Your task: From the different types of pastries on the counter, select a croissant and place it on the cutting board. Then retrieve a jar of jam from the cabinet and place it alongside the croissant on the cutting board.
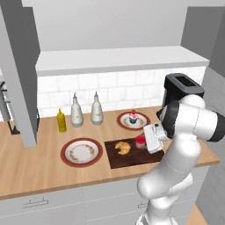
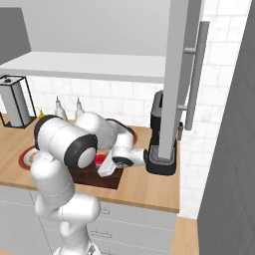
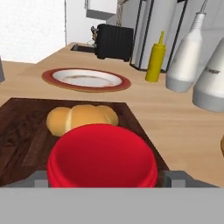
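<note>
On the wooden bench (image 1: 26, 171), the dark cutting board (image 1: 132, 159) serves as the landmark. The croissant (image 1: 123, 147) lies on the board, toward its left half in the left base view. The jar of jam (image 1: 140, 140), with its red lid, stands at the board's far right part, just beside the croissant. In the hand view the lid (image 3: 102, 156) sits between the two fingers (image 3: 38, 178); each tip stands at the lid's side with the lid filling the gap. Whether the fingers press the jar or have let go of it I cannot tell. The gripper (image 1: 147, 141) is at the jar, reaching in from the board's right side.

Left of the board lies a red-rimmed plate (image 1: 81, 152). Behind the board, a second such plate (image 1: 124, 122) carries the pink-frosted cupcake (image 1: 133, 117). Farther back and to the left of the board stand two pale bottles (image 1: 77, 112) and a yellow squeeze bottle (image 1: 61, 121). Behind the board's right end stands a black appliance (image 1: 181, 90). Above the board runs the cabinet's white shelf (image 1: 118, 59).
</note>
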Available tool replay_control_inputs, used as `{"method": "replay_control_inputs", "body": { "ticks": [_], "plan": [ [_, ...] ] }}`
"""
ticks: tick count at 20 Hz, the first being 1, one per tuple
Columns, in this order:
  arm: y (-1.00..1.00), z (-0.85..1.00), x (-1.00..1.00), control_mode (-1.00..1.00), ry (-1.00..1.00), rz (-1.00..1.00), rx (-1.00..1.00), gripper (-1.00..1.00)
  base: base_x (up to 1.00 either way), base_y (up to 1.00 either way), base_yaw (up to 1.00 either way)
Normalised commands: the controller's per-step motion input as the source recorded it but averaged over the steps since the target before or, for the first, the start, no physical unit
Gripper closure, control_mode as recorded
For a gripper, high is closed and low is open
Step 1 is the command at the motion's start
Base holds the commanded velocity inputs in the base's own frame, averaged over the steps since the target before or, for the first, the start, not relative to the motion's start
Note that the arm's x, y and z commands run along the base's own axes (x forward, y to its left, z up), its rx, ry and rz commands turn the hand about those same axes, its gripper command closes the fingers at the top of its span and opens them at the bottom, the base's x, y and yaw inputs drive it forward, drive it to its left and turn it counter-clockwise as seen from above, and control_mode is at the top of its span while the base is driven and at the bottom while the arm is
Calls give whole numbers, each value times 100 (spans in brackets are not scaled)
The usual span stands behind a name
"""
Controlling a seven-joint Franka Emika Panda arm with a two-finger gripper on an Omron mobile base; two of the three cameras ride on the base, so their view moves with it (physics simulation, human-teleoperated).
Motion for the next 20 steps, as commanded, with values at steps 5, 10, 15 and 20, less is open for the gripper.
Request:
{"method": "replay_control_inputs", "body": {
  "ticks": [5,10,15,20],
  "plan": [
    [2,60,0,-100,-1,0,9,-100,0,0,0],
    [0,51,0,-100,0,0,11,-100,0,0,0],
    [0,38,-15,-100,0,0,11,-100,0,0,0],
    [-2,46,-26,-100,-15,0,5,-100,0,0,0]
  ]
}}
